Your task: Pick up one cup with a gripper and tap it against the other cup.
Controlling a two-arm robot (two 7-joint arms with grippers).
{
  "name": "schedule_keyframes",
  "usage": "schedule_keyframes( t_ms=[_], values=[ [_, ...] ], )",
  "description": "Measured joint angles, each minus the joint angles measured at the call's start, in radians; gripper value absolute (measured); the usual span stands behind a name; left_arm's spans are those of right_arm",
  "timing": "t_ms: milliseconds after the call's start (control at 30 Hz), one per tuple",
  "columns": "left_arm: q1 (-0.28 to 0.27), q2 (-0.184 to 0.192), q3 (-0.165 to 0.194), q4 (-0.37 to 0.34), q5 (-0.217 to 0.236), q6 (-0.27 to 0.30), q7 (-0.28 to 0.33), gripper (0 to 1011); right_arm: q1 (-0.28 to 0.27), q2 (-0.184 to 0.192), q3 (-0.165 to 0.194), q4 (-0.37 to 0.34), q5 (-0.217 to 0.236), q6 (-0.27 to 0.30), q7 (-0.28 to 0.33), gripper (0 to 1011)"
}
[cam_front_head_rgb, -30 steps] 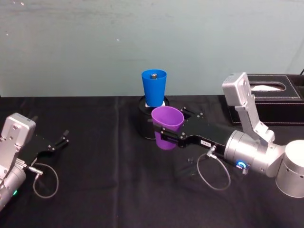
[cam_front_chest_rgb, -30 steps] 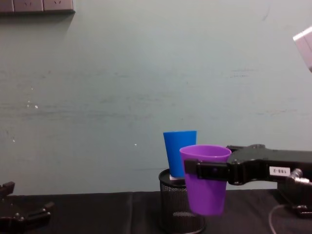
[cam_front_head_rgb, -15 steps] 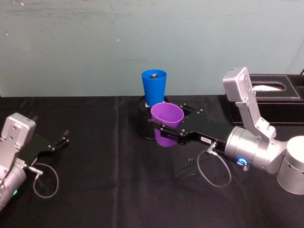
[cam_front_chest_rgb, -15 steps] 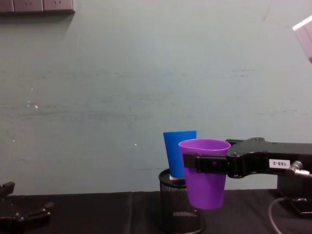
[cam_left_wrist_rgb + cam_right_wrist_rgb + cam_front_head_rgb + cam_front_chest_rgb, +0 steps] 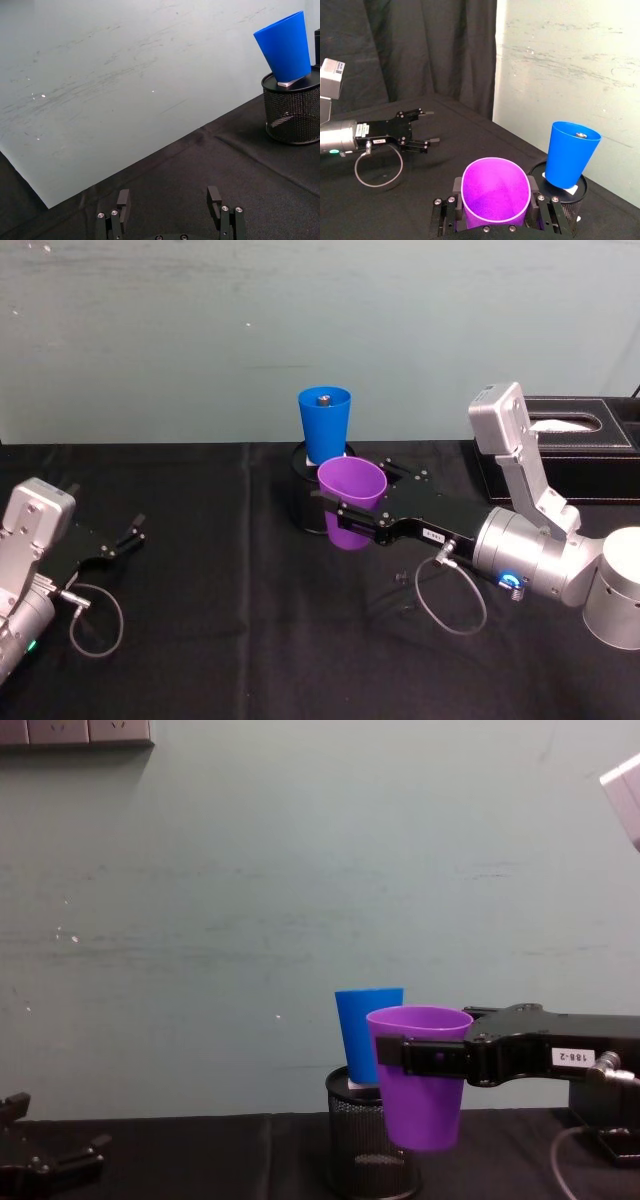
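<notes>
Purple tapered plastic tumbler (image 5: 352, 488) airborne, upright, clamped between jaws of right black flat-jawed gripper (image 5: 347, 525). Bright blue plastic tumbler (image 5: 325, 426) sits atop black mesh pen holder (image 5: 350, 1140), close beside. Pickup done; cups look apart, tap remains. Left gripper (image 5: 132, 534) parked low at left, jaws apart.

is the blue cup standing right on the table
No, the blue cup stands on top of the black mesh holder.

Soft, even indoor light — bright pale wall (image 5: 150, 340), near-shadowless black tablecloth (image 5: 230, 640)
</notes>
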Motion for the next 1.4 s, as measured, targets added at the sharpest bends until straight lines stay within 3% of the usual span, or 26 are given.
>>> schedule_keyframes(
  t_ms=[1400],
  values=[
    [0.000, 0.000, 0.000, 0.000, 0.000, 0.000, 0.000, 1000, 0.000, -0.001, 0.001, 0.002, -0.001, -0.001, 0.001, 726]
  ],
)
